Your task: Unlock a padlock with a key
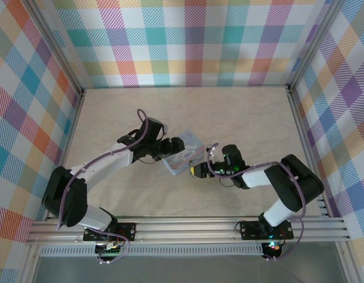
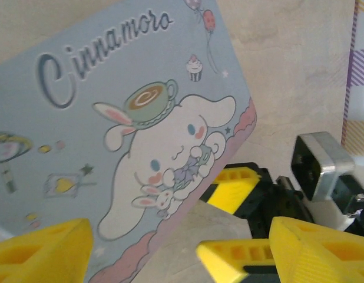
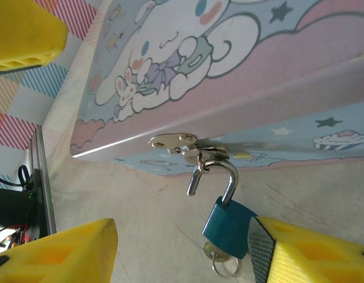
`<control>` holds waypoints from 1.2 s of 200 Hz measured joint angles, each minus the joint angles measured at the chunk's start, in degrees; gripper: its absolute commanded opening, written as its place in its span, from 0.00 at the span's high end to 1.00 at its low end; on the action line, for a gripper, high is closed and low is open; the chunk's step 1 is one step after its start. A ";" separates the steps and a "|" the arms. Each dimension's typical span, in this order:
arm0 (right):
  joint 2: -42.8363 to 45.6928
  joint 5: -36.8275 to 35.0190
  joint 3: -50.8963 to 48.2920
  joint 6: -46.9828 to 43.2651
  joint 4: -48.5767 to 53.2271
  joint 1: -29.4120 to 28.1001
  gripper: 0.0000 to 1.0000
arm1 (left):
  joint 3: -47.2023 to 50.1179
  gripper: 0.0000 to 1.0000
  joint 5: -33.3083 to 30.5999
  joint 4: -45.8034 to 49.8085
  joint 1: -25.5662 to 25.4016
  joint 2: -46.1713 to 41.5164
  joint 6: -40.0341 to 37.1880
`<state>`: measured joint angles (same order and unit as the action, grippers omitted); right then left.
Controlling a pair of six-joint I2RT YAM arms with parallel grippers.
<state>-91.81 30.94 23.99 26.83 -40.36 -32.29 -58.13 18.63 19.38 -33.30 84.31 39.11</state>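
My right gripper (image 3: 182, 259) released; padlock (image 3: 229, 227) light, dangling, slick metal, likely swings, so I'd pinch its flat blue body

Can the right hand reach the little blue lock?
Probably yes: the padlock hangs off the tin right inside the open right hand, with nothing blocking it.

Desk (image 1: 229, 118): pale beige, faintly marbled, walled by plaid panels (image 1: 194, 41) on three sides. Pale blue cartoon tin (image 1: 183, 154) rests on it near centre, lid up, askew to desk edges.
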 measured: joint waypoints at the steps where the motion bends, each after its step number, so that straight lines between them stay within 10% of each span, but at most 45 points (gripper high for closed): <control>1: -0.22 0.09 0.09 0.00 -0.09 0.00 0.39 | -0.07 0.22 0.00 -0.04 -0.02 0.13 0.00; 240: -8.28 4.92 4.63 1.03 -4.09 0.02 0.61 | -3.54 0.22 1.36 -1.51 -0.81 7.69 0.02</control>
<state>-100.09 35.86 28.62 27.86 -44.45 -32.27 -61.67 19.99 17.87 -34.11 92.01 39.13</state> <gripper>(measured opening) 0.410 0.782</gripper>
